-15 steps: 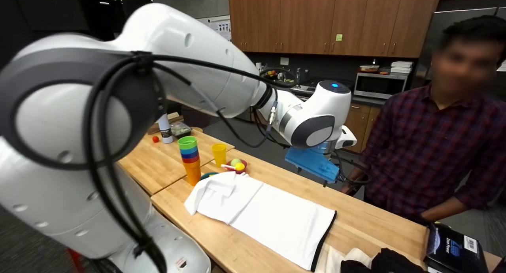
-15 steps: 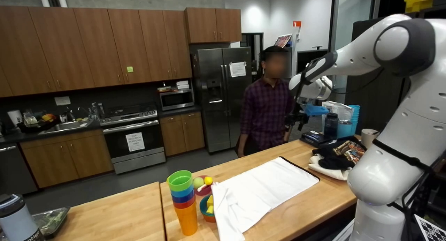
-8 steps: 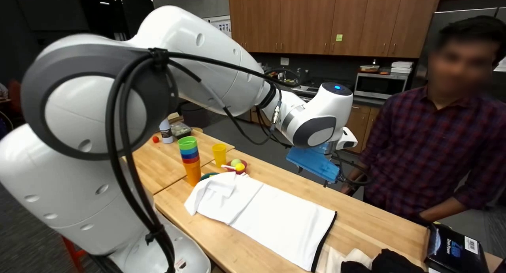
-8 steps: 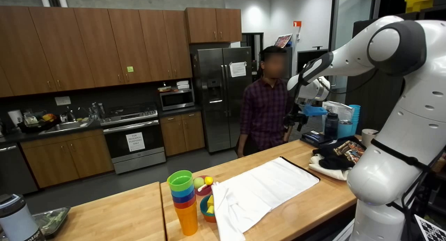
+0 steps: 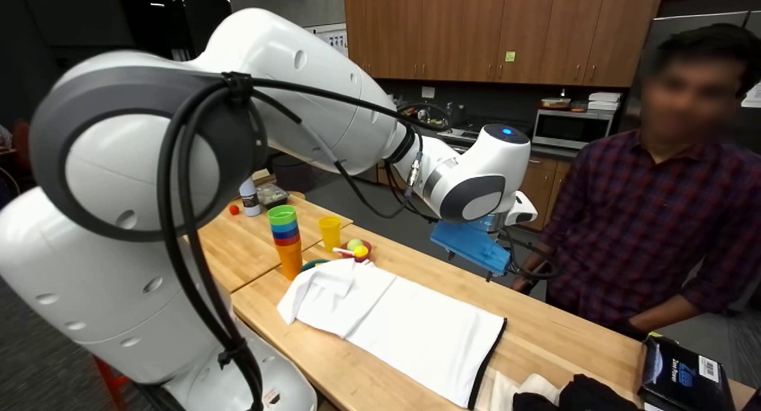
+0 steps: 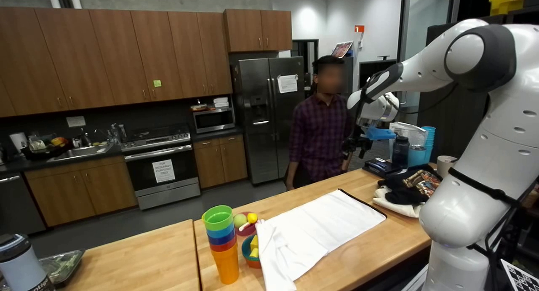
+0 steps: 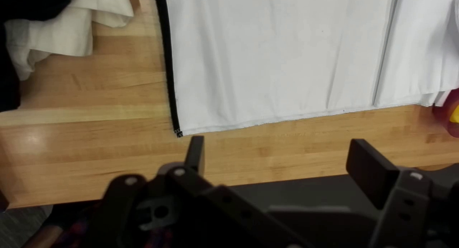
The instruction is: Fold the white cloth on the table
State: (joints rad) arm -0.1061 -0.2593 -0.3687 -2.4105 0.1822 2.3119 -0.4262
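Note:
The white cloth [image 5: 422, 339] lies on the wooden table [image 5: 571, 316]. It also shows in an exterior view [image 6: 324, 223] and in the wrist view [image 7: 279, 57]. One end has a straight black edge. The far end is bunched and folded over, with a crease across the cloth before it. My gripper [image 7: 277, 151] is open and empty. It hovers above the table's far edge, apart from the cloth, near the corner where the black edge ends. In the exterior views the gripper [image 5: 469, 266] hangs below a blue cover, and its fingers are small and dark.
Stacked cups [image 6: 225, 249], a red bowl [image 6: 245, 223] and a teal bowl [image 6: 252, 255] stand by the bunched end. Dark and cream clothes [image 6: 406, 190] and a black box [image 5: 684, 369] lie beyond the black edge. A person [image 5: 660, 220] stands close behind the table.
The arm's elbow and upper links have swung in the earlier half second, then stayed nearly still. The gripper has hardly moved. The cloth is unchanged. The person has shifted slightly.

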